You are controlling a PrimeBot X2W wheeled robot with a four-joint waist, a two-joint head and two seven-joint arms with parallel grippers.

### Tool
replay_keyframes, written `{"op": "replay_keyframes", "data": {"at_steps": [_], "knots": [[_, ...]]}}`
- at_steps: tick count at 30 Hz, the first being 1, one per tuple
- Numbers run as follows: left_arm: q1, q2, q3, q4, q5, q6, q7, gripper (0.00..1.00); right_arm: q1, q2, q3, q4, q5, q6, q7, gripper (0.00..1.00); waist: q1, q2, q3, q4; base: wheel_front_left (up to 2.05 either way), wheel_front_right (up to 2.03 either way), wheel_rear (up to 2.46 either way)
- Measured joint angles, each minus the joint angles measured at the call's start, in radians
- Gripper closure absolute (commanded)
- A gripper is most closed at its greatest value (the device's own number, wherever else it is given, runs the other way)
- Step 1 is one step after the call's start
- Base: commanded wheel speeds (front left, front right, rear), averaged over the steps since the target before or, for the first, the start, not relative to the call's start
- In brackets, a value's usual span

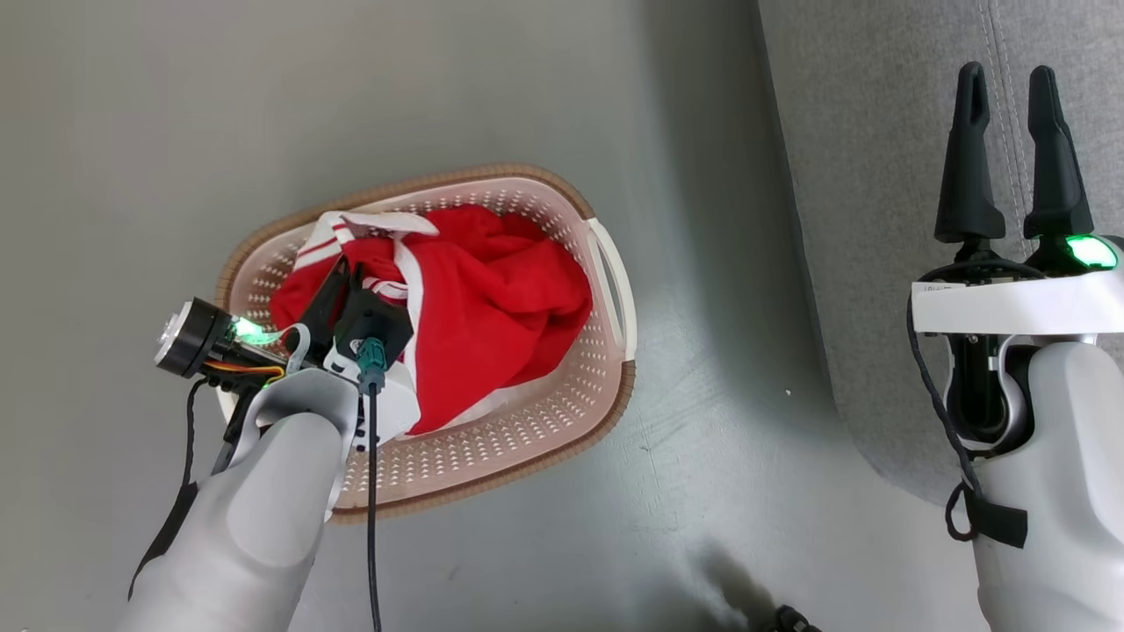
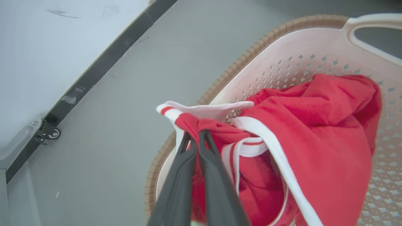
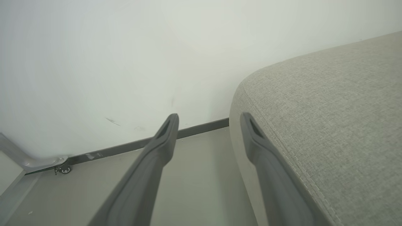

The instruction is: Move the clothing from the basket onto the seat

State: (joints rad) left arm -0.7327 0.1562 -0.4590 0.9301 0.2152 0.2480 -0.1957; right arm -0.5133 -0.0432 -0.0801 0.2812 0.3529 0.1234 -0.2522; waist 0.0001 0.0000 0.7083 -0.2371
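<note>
The red clothing with white trim fills the cream basket on the floor at centre left. My left gripper reaches into the basket's left side and is shut on a bunched red fold of the clothing near a white-striped edge. In the head view my left gripper is partly hidden behind its own wrist. The grey seat lies to the right. My right gripper hangs open over the seat's edge, holding nothing, its tips well apart.
Grey floor surrounds the basket and separates it from the seat. A white wall with a dark baseboard runs behind, and a small caster wheel sits at its foot.
</note>
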Motion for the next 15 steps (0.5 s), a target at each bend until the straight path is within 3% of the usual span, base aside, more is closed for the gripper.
{"op": "replay_keyframes", "data": {"at_steps": [15], "knots": [[0.03, -0.019, 0.022, -0.13, -0.065, -0.012, -0.034, 1.0, 0.003, -0.001, 0.001, 0.016, -0.066, 0.0, 0.0, 0.0, 0.0, 0.0, -0.092, 0.047, 0.0, 0.0, 0.0]]}}
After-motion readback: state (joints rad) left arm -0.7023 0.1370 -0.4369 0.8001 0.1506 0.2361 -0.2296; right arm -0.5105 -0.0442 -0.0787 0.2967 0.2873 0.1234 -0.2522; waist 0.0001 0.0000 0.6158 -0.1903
